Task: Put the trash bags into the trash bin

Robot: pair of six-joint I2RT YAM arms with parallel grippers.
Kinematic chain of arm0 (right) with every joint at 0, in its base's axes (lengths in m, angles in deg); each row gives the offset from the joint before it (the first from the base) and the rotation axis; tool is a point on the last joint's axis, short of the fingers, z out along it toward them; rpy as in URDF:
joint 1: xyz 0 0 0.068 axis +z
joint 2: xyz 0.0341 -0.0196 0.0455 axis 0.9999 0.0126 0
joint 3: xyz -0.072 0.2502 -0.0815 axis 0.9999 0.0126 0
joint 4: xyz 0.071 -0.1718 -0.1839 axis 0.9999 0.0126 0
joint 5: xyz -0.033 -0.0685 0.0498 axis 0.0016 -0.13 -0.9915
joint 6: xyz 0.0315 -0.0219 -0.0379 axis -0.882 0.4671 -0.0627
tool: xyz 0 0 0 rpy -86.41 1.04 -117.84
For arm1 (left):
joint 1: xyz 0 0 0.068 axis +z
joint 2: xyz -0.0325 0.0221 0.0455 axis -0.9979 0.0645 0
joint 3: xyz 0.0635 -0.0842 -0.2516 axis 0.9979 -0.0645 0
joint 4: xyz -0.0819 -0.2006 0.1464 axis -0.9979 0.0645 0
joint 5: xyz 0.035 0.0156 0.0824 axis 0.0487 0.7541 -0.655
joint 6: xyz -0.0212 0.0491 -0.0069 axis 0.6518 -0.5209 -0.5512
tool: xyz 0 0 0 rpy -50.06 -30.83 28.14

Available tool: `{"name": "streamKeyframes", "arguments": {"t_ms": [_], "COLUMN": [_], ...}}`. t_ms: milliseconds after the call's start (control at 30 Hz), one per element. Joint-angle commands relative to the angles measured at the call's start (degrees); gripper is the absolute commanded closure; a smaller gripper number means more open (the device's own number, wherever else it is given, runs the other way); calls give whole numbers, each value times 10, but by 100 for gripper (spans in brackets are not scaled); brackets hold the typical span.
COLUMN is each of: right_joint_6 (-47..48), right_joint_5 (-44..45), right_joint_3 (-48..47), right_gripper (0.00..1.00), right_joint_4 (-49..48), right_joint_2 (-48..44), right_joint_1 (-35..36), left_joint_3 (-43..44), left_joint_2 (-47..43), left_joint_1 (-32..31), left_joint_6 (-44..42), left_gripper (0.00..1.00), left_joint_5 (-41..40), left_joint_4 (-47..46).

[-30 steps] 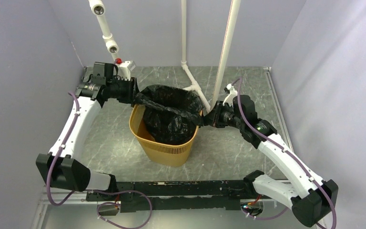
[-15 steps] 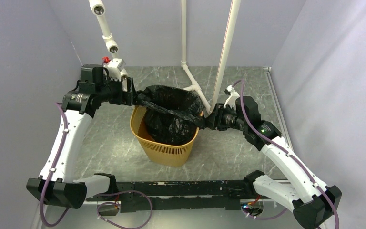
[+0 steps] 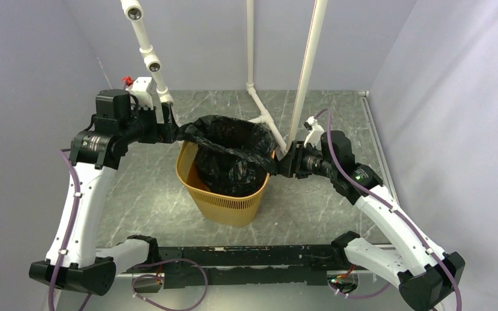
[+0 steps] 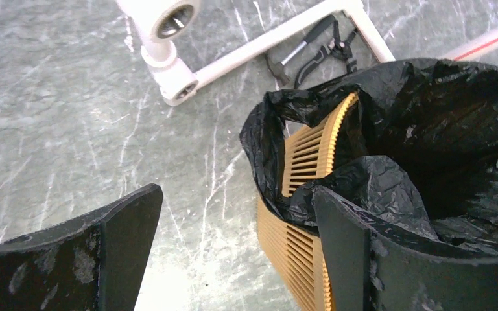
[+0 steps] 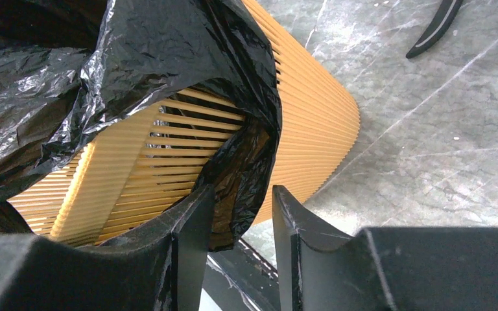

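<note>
At about nine o'clock in the overhead view we find the left gripper (image 3: pixel 172 131) beside the far-left corner of the trash bin (image 3: pixel 227 204). Its jaws are spread wide and grasp nothing. In its wrist view, bare grey marbled table (image 4: pixel 71 116) shows between the two fingers (image 4: pixel 126 246), and a puffed fold of the trash bag (image 4: pixel 428 116) sits just at the tip of the right-hand finger.

The bin stands upright at the centre of the table. It is yellow-orange, with fine vertical slits and sides that taper towards the base. The bag is thin, glossy black film, heavily crinkled and catching white glints. Its body hangs down inside the bin with the mouth gaping open. The film laps over the rim from twelve round to three o'clock. The near edge runs as a twisted band across the opening from ten towards four o'clock, leaving the rim bare from six to nine. White pipes (image 3: pixel 259 113) rise at twelve o'clock.

At three o'clock of the bin, the right gripper (image 3: pixel 279 162) meets the bag's corner. In its wrist view the jaws stand partly parted. A flap of the bag (image 5: pixel 136 52) hangs between them against the bin (image 5: pixel 311 103), and a gap shows beside the film, so we judge it released.
</note>
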Motion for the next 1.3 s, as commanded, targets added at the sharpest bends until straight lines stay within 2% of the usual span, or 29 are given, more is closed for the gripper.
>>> {"name": "streamKeyframes", "arguments": {"t_ms": [0,100,367,533,700,800,1000,1167,1267], "right_joint_6": [0,-7,-19,-10,4,7,-1,9,18], "right_joint_5": [-18,-19,-33,-38,-28,-25,-21,22,47], "right_joint_3": [-25,-21,-15,-8,-2,2,-3,-14,-19], "right_gripper": [58,58,56,53,51,50,45,38,30], "right_joint_4": [-10,-12,-17,-13,-2,-5,-21,-5,10], "right_joint_2": [-12,-19,-38,-40,-33,-35,-37,-58,-78], "right_joint_1": [-1,-1,8,27,47,49,51,51,50], "left_joint_3": [27,29,-11,-73,-122,-132,-179,-180,-173], "left_joint_2": [-31,-62,-142,-188,-224,-239,-258,-237,-218], "left_joint_1": [-1,-1,-1,-1,-1,-1,-1,-1,-1], "left_joint_6": [37,78,178,250,329,354,381,344,321], "left_gripper": [7,7,8,11,16,18,27,46,56], "left_joint_5": [-61,-60,112,167,194,173,170,164,159], "left_joint_4": [24,47,108,104,74,81,55,57,53]}}
